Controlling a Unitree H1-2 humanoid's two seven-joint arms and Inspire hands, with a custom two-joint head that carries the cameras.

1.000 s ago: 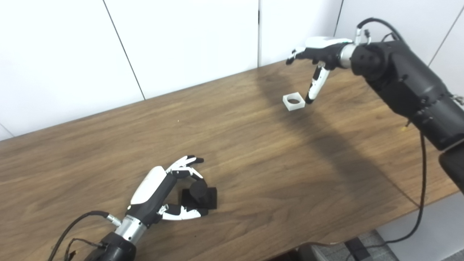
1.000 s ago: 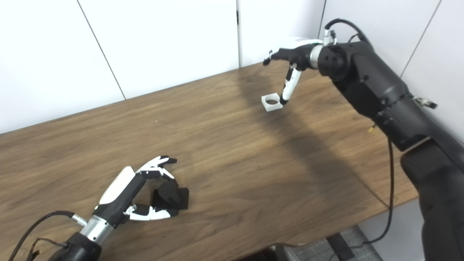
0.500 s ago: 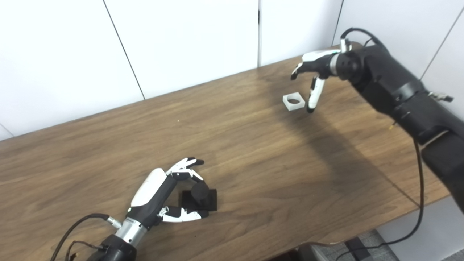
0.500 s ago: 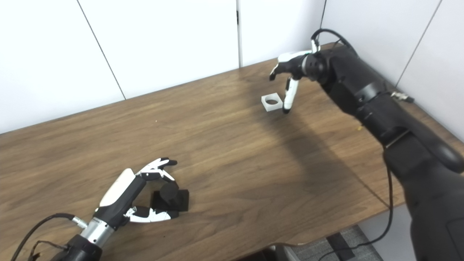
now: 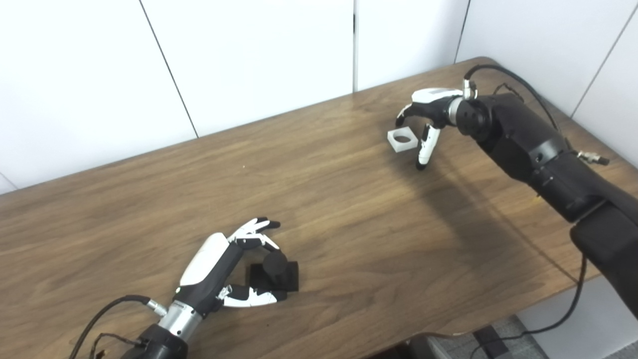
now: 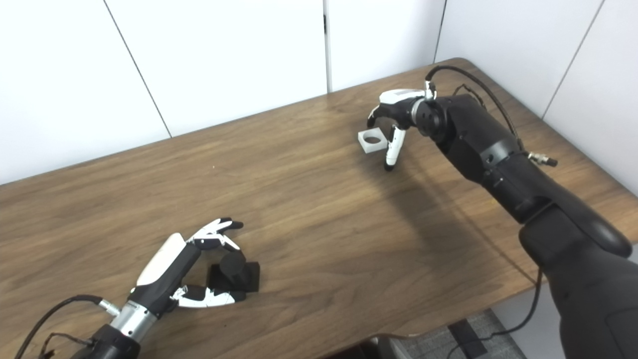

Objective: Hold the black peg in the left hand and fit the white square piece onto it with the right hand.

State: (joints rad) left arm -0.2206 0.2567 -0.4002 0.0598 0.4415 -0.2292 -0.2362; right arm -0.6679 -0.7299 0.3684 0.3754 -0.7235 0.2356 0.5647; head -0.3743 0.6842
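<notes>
In the last second I have brought my right hand [image 5: 427,110] down from high above the tabletop [image 5: 349,199] to the level of the white square piece [image 5: 402,139]. For the task this means I am now low enough to begin the grasp, but I judge that the piece is not taken yet. It lies flat on the far right part of the tabletop. My fingers are spread and curve over it, and my thumb hangs down just beside its right edge; I cannot tell if it touches. My left hand [image 5: 224,264] has not moved. It holds the black peg [image 5: 274,269] between its fingers and thumb, near the front edge.
</notes>
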